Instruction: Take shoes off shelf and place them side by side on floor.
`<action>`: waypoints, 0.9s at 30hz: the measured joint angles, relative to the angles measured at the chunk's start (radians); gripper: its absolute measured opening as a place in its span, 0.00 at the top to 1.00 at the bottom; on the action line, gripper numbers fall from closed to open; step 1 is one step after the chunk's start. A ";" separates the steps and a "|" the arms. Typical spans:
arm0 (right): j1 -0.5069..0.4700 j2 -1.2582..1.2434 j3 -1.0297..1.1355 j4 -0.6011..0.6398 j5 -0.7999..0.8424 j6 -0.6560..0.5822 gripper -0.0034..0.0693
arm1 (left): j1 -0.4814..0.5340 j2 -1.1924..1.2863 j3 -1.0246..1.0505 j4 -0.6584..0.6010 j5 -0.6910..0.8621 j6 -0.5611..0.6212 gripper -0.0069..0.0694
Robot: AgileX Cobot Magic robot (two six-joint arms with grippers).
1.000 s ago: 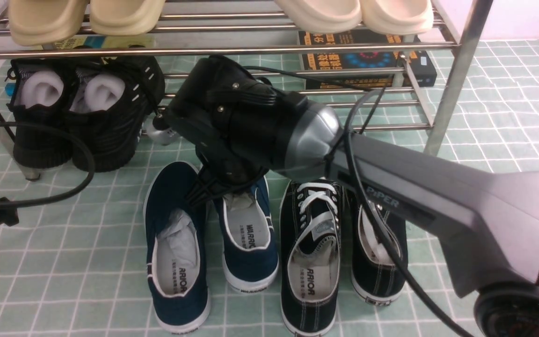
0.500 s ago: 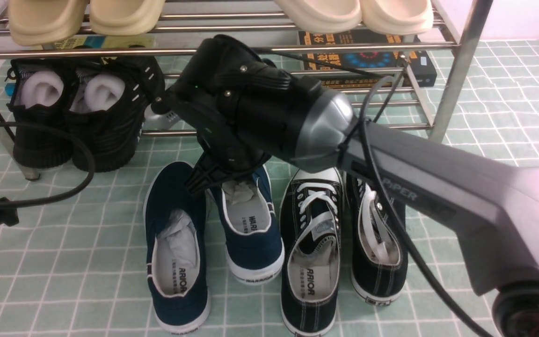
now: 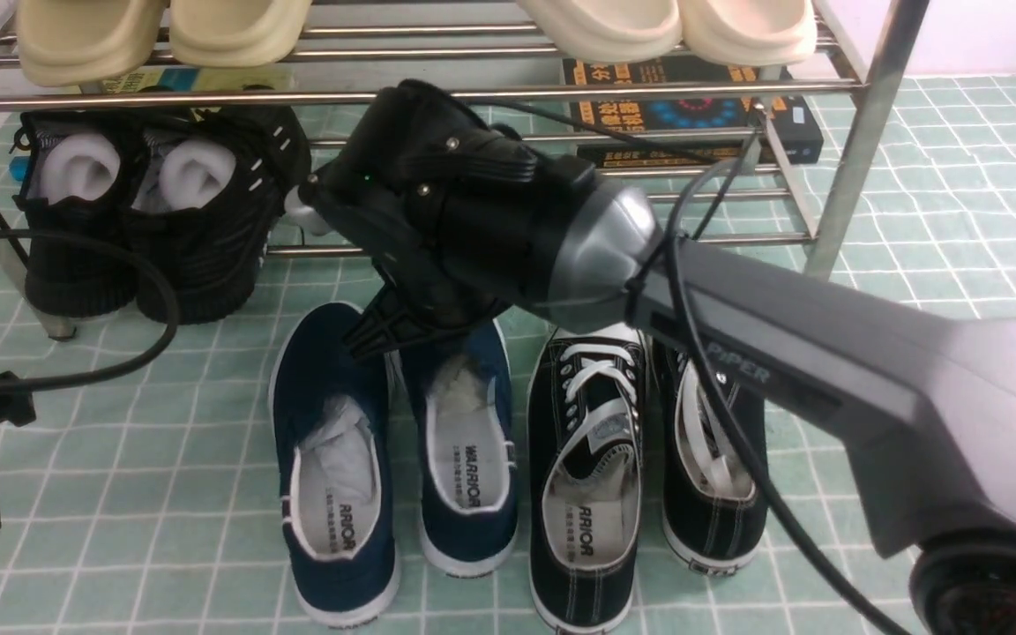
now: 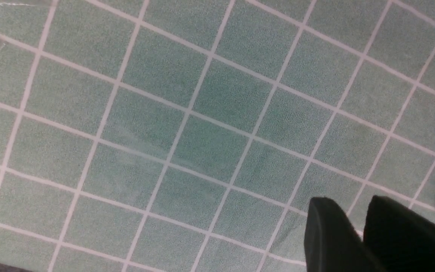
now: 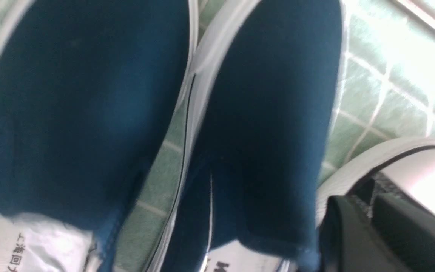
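Both navy shoes lie on the green floor (image 3: 120, 494), toes toward the shelf (image 3: 473, 91). The left shoe (image 3: 336, 467) and the right shoe (image 3: 464, 459) are side by side and nearly touching. My right gripper (image 3: 376, 331) hovers over the right shoe's toe. In the right wrist view this gripper (image 5: 359, 200) is open, its fingers a little apart beside the shoe (image 5: 270, 124) with nothing between them. My left gripper (image 4: 351, 204) hangs open and empty over bare floor (image 4: 202, 132).
A pair of black lace-up sneakers (image 3: 583, 476) stands right of the navy pair. Black high shoes (image 3: 199, 212) fill the shelf's lower tier at left, with books (image 3: 693, 115) at right. Beige slippers (image 3: 155, 31) sit on the top tier. A cable (image 3: 155, 309) loops at left.
The right gripper has let go of the right navy shoe. That shoe has settled flat and straight beside the left one. The right wrist rose slightly. The left arm has not moved.
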 joint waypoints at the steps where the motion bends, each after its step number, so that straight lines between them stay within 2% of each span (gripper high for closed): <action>1: 0.000 0.000 0.000 0.002 0.000 -0.001 0.72 | 0.000 0.000 0.000 0.000 0.000 0.000 0.68; 2: 0.000 0.003 0.000 0.026 -0.001 -0.008 0.64 | 0.000 0.000 0.000 0.000 0.000 0.000 0.68; 6: 0.000 -0.022 0.000 0.085 -0.001 -0.048 0.44 | 0.000 0.000 0.000 0.000 0.000 0.000 0.68; 7: 0.000 -0.022 0.000 0.085 -0.001 -0.051 0.44 | 0.000 0.000 0.000 0.000 0.000 0.000 0.68; 8: 0.000 -0.054 0.000 0.103 0.000 -0.081 0.37 | 0.000 0.000 0.000 0.000 0.000 0.000 0.68; 9: 0.000 -0.078 0.000 0.112 0.000 -0.102 0.35 | 0.000 0.000 0.000 0.000 0.000 0.000 0.68; 12: 0.000 -0.165 0.000 0.146 0.001 -0.166 0.34 | 0.000 0.000 0.000 0.000 0.000 0.000 0.68; 14: 0.000 -0.237 0.000 0.167 0.004 -0.203 0.37 | 0.000 0.000 0.000 0.000 0.000 0.000 0.68; 17: 0.000 -0.335 0.000 0.193 0.006 -0.246 0.47 | 0.000 0.000 0.000 0.000 0.000 0.000 0.67; 23: 0.000 -0.592 0.077 0.262 0.012 -0.273 0.81 | 0.000 0.000 0.000 0.000 0.000 0.000 0.66; 26: 0.000 -0.760 0.201 0.273 0.016 -0.273 0.95 | 0.000 0.000 0.000 0.000 0.000 0.000 0.66; 27: 0.000 -0.822 0.252 0.274 0.017 -0.273 0.97 | 0.000 0.000 0.000 0.000 0.000 0.000 0.66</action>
